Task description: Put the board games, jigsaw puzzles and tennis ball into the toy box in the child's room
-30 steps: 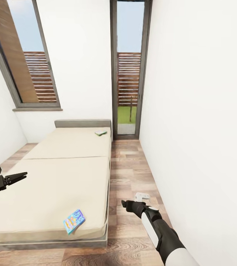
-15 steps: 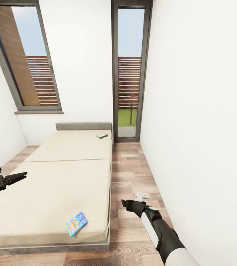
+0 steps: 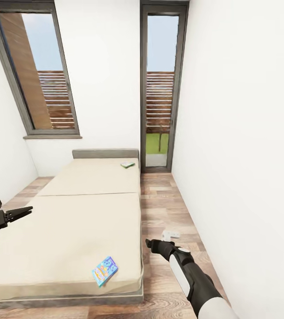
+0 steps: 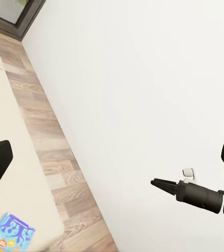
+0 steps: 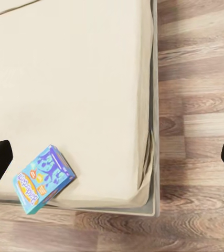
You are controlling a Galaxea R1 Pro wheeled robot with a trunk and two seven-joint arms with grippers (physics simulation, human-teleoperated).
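Two board games lie on the bed (image 3: 71,221). A blue one (image 3: 105,270) rests near the mattress's front right corner, and a green one (image 3: 127,165) sits by the grey headboard (image 3: 105,153). My left gripper (image 3: 25,211) hovers open over the bed's left side. Over the wood floor to the right of the bed, my right gripper (image 3: 149,243) is open with nothing in it. The blue board game (image 5: 43,178) lies below it in the right wrist view and also shows in the left wrist view (image 4: 9,236). The toy box, table, jigsaw puzzles and tennis ball are out of view.
A strip of wood-plank floor (image 3: 168,208) runs between the bed and the white right wall (image 3: 248,155). Tall grey-framed windows (image 3: 159,93) stand behind the bed. Floor also shows left of the bed (image 3: 26,188).
The whole picture has shifted right and slightly down, so the camera has moved. Both arms keep their pose in the view, and both games lie where they were on the bed.
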